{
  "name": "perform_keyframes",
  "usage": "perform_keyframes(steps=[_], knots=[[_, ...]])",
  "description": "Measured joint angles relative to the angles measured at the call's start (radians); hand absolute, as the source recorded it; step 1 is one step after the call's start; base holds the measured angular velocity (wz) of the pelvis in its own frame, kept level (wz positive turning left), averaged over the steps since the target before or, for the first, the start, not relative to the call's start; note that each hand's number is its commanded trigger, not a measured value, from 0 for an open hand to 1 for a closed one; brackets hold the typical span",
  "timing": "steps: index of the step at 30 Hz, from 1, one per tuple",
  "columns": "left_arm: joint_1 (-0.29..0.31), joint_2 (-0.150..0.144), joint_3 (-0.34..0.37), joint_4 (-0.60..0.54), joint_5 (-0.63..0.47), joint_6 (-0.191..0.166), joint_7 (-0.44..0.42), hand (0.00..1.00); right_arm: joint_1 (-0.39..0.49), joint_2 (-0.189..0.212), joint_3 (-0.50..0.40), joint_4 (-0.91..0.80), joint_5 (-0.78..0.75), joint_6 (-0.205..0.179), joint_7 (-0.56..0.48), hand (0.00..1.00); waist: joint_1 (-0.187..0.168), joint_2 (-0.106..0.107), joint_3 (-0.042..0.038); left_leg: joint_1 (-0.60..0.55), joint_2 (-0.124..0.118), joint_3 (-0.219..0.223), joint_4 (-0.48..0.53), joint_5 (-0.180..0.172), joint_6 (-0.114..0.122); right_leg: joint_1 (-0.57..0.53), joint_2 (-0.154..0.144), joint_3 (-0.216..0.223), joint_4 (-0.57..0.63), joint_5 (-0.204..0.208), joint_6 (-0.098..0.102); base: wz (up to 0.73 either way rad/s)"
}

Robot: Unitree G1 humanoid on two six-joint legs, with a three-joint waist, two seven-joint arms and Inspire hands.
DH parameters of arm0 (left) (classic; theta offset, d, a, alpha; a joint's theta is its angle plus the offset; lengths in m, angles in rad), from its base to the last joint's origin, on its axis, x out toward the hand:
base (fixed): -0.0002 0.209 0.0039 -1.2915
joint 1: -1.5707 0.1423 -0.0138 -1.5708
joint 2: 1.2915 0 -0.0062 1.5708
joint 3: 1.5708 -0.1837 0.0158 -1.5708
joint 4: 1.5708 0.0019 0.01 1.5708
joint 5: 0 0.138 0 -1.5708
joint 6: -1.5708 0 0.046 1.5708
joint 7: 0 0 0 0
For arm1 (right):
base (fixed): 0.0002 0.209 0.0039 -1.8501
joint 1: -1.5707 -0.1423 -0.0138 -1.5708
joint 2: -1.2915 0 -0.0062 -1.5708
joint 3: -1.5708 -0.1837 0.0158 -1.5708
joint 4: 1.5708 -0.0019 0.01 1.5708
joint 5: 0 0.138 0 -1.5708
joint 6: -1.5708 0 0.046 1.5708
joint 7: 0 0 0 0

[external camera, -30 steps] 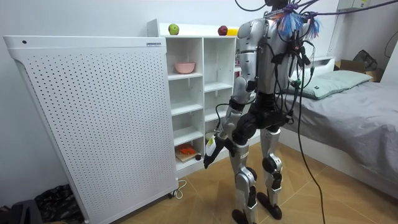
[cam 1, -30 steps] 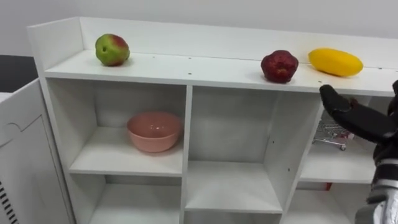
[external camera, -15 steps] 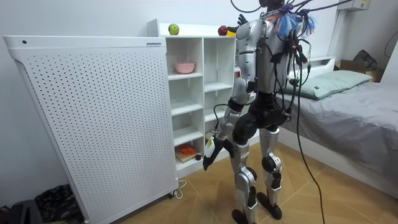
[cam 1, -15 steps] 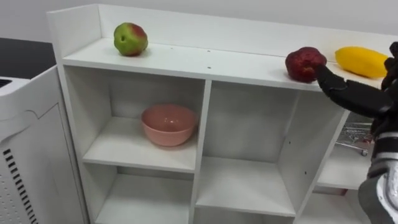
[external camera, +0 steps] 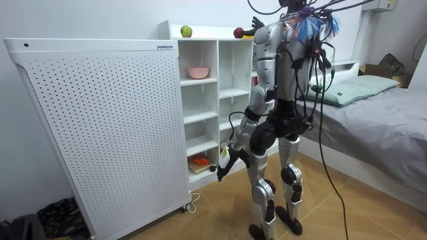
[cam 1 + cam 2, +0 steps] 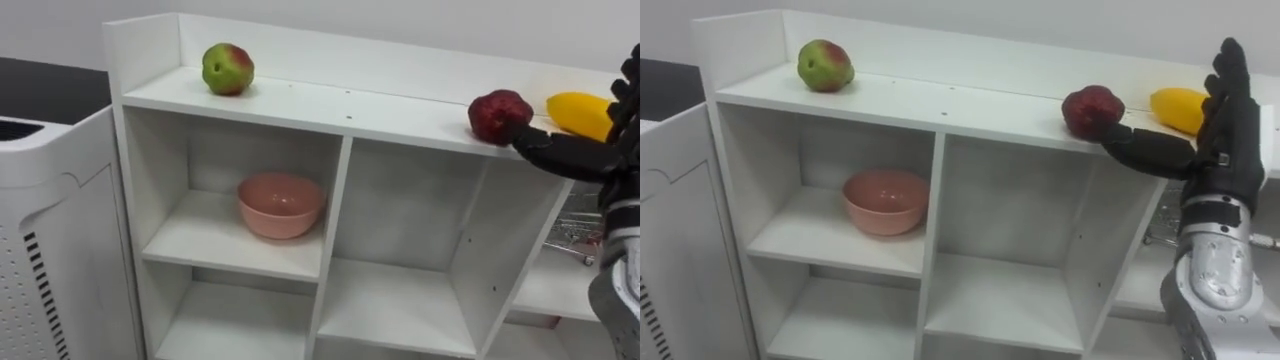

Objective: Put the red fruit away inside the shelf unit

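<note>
On the top board of the white closet (image 6: pixel 330 100) sit three fruits. A green-and-red apple (image 6: pixel 228 68) lies at the left end, a dark red fruit (image 6: pixel 500 115) toward the right, and a yellow fruit (image 6: pixel 580 113) beyond it. My right hand (image 6: pixel 1228 130) is raised at the top board's front edge, in front of the yellow fruit's right end. Its fingers point straight up, open, and the thumb reaches left against the red fruit's lower right side. My left hand (image 5: pixel 223 163) hangs low beside my thigh in the room view.
A pink bowl (image 6: pixel 281 205) stands in the upper left compartment. A small wire shopping cart (image 6: pixel 575 225) sits in the right compartment. The middle compartments are bare. A tall white perforated panel (image 5: pixel 100 127) stands left of the closet and a bed (image 5: pixel 373 113) behind me.
My right hand has risen from below the top board to its edge, the thumb now at the red fruit. The head camera has swung left. The fruits have not moved.
</note>
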Motion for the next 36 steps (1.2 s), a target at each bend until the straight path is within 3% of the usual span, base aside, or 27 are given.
perform_keyframes(steps=[7,22,23,25,26,36], knots=[[0.003,0.003,0.0,0.0,-0.01,0.0,-0.001,0.0,-0.013,-0.048,0.032,0.0,-0.004,0.0,0.053,0.0,0.0,-0.008,0.0005,-0.014,0.0,-0.007,0.003,0.0,0.0,-0.01,0.0,-0.006,0.0,0.0,0.0,0.03],[-0.012,0.024,0.001,0.0,-0.006,0.0,-0.002,0.0,-0.013,-0.074,0.074,-0.001,-0.024,0.007,0.137,0.0,0.013,-0.017,0.0002,-0.013,0.0,-0.021,-0.001,0.0,0.0,-0.013,0.001,-0.002,0.0,0.0,0.0,-0.01],[-0.012,0.027,0.001,0.0,-0.006,0.0,-0.002,0.0,-0.013,-0.076,0.074,0.001,-0.026,0.007,0.144,0.46,0.013,-0.017,0.0003,-0.013,0.0,-0.022,-0.001,0.0,0.0,-0.011,0.001,-0.001,0.0,0.0,0.0,0.0],[-0.012,0.031,0.001,0.0,-0.007,0.0,-0.003,0.0,-0.013,-0.076,0.074,0.006,-0.025,0.008,0.15,0.85,0.012,-0.018,0.0005,-0.01,0.0,-0.025,-0.001,0.0,0.0,-0.007,0.001,0.0,0.0,0.0,0.0,0.04],[-0.012,0.035,0.001,-0.001,-0.009,0.0,-0.003,0.0,-0.013,-0.076,0.074,0.006,-0.024,0.008,0.155,1.0,0.013,-0.019,0.0007,-0.011,0.0,-0.024,-0.001,0.0,0.0,-0.008,0.001,0.0,0.0,0.0,0.0,0.0],[-0.011,0.038,0.006,-0.001,-0.004,0.004,-0.003,0.0,-0.014,-0.089,0.073,0.11,0.024,0.006,0.273,1.0,0.014,-0.038,-0.003,-0.008,-0.001,-0.027,0.005,0.0,0.0,0.001,-0.003,-0.026,0.0,0.0,0.0,0.0]])
